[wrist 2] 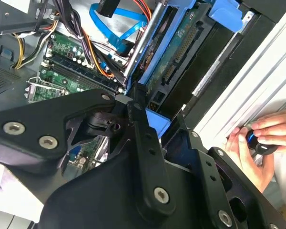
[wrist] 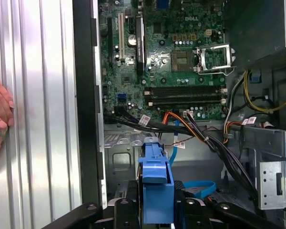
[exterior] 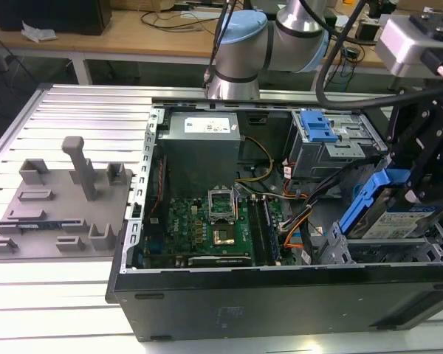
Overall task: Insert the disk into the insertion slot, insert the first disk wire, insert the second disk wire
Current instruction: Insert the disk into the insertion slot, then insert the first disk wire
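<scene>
Black jointed fingers of my gripper sit foremost in both wrist views, clamped on the bright blue plastic carrier handle of the flat silver rectangular hard-drive disk. At the exterior view's right, inside the open black computer case, the disk hangs tilted just above the low grey perforated sheet-metal insertion slot. A green motherboard lies nearby.

The arm reaches downward, its tool clamped on the disk.
</scene>
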Motion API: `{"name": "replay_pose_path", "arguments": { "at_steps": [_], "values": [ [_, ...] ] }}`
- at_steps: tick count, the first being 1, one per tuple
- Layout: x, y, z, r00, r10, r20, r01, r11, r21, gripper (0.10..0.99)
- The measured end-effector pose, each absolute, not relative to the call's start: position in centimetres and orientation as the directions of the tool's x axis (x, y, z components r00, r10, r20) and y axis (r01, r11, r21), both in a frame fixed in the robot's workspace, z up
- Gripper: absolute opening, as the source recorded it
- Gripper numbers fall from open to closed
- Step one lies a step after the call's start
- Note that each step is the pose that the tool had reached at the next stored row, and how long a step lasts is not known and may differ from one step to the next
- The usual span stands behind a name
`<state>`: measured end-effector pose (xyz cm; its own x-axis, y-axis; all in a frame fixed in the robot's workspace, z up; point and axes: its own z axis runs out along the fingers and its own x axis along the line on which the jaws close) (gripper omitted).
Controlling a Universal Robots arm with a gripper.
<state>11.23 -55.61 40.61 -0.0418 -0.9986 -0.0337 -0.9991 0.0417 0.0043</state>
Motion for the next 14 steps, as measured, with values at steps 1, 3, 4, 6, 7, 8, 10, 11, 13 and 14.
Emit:
{"name": "replay_pose_path", "arguments": {
  "at_steps": [1, 3, 4, 6, 7, 8, 10, 11, 13, 14],
  "values": [
    [11.23, -55.6, 40.49, -0.042, -0.999, -0.034, -0.999, 0.042, 0.004, 0.376],
    [11.23, -55.61, 40.41, -0.042, -0.999, -0.034, -0.999, 0.042, 0.004, 0.502],
    [11.23, -55.61, 40.4, -0.042, -0.999, -0.034, -0.999, 0.042, 0.004, 0.502],
    [11.23, -55.61, 40.39, -0.042, -0.999, -0.034, -0.999, 0.042, 0.004, 0.502],
    [11.23, -55.61, 40.39, -0.042, -0.999, -0.034, -0.999, 0.042, 0.004, 0.502],
    [11.24, -55.61, 40.39, -0.042, -0.999, -0.034, -0.999, 0.042, 0.004, 0.502],
    [11.23, -55.61, 40.36, -0.042, -0.999, -0.034, -0.999, 0.042, 0.004, 0.502],
    [11.23, -55.61, 40.35, -0.042, -0.999, -0.034, -0.999, 0.042, 0.004, 0.502],
    [11.23, -55.61, 40.35, -0.042, -0.999, -0.034, -0.999, 0.042, 0.004, 0.502],
    [11.23, -55.61, 40.35, -0.042, -0.999, -0.034, -0.999, 0.042, 0.004, 0.502]
  ]
}}
